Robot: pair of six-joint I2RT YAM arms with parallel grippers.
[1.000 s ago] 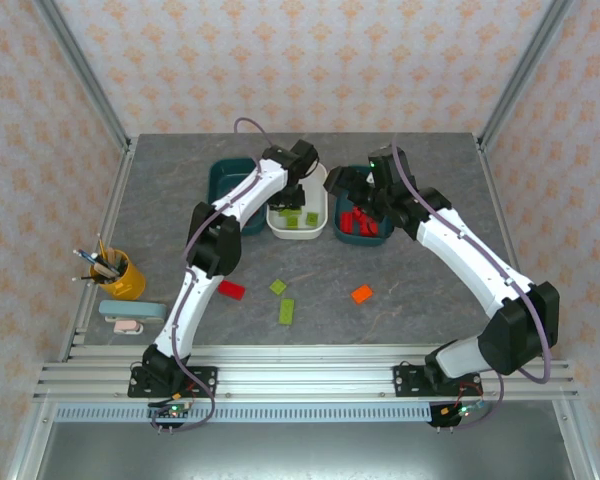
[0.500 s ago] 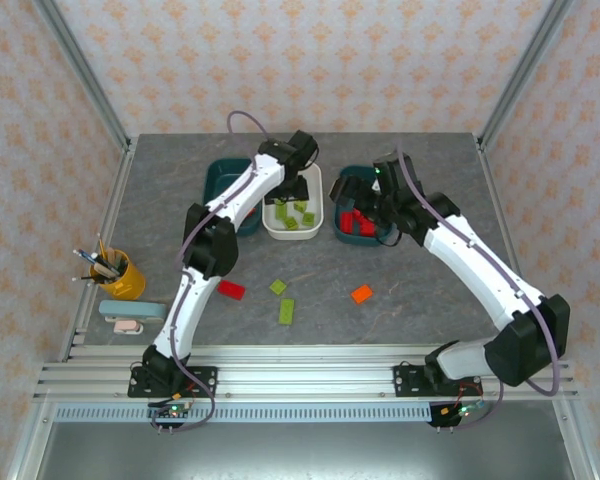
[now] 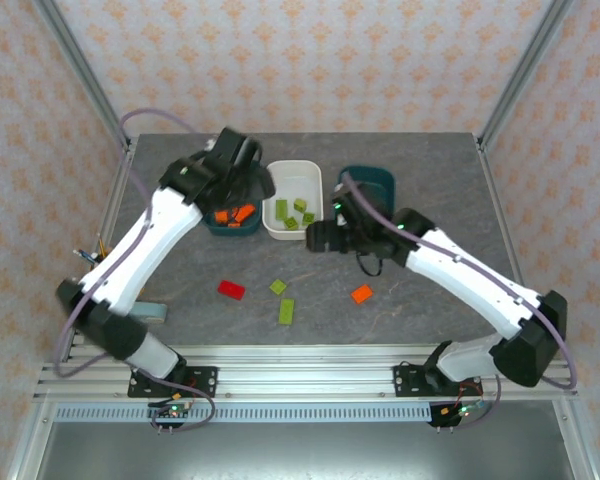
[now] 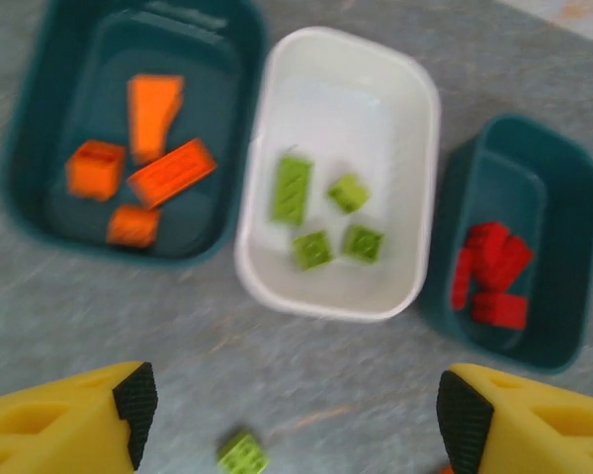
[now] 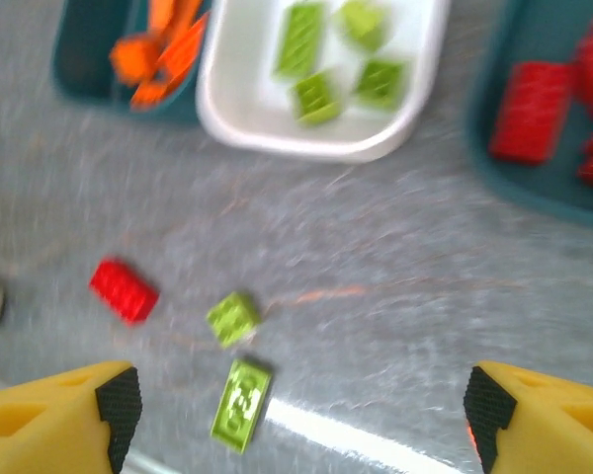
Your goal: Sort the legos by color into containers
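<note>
Probably a lab booth; aluminium frame posts [image 3: 80, 65], patterned wall panels [image 3: 310, 60]

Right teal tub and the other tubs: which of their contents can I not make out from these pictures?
- Top external view: the right arm covers the near part of the right teal tub; its contents are hidden.
- Left wrist view: the red legos blur together; no count possible.
- Right wrist view: the top edge cuts the left teal tub; the orange legos are smeared.

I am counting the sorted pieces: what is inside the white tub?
Four lime green bricks lie in the white tub, one oblong, three squarish. Its floor is uncovered, so nothing is hidden.
</note>
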